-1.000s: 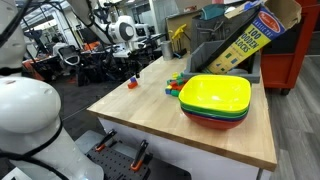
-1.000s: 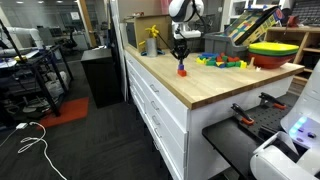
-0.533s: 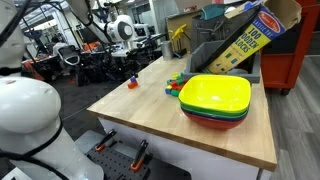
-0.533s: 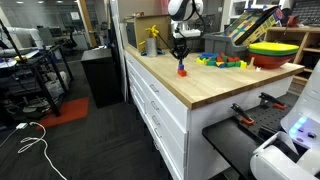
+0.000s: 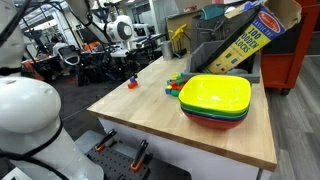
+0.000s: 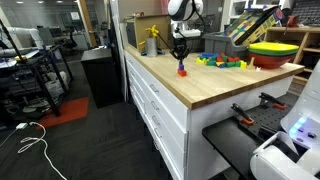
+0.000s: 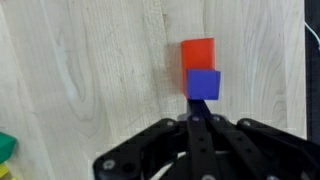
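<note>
I read pincer (image 7: 201,108) as fully closed, fingers pressed together, gripping nothing. Blue block (image 7: 204,84) sits just ahead of its tips, stacked on red block (image 7: 197,52), slightly offset. Stack rests on counter (image 7: 90,70), beneath pincer.

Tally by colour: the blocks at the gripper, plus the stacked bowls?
Red wooden cube block: 1
Blue wooden cube block: 1
Yellow plastic bowl: 1
Green plastic bowl: 1
Red plastic bowl: 1
Total: 5
</note>
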`<state>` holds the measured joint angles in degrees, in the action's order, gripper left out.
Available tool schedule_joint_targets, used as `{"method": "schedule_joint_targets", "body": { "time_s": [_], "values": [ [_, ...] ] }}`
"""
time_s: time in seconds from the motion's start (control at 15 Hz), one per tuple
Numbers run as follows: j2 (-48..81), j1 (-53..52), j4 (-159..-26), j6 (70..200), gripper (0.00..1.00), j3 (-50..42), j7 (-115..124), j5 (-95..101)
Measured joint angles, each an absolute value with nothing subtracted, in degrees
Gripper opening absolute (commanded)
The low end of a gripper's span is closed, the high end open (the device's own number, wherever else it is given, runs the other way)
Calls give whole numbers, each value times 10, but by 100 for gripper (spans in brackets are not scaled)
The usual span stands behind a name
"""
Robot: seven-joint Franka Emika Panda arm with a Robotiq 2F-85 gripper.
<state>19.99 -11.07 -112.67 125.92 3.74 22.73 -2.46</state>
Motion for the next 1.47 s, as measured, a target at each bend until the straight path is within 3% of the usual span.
{"method": "schedule_joint_targets", "body": {
  "time_s": [1.47],
  "values": [
    [183, -109, -1132, 1259, 0, 44, 226, -75]
  ]
}}
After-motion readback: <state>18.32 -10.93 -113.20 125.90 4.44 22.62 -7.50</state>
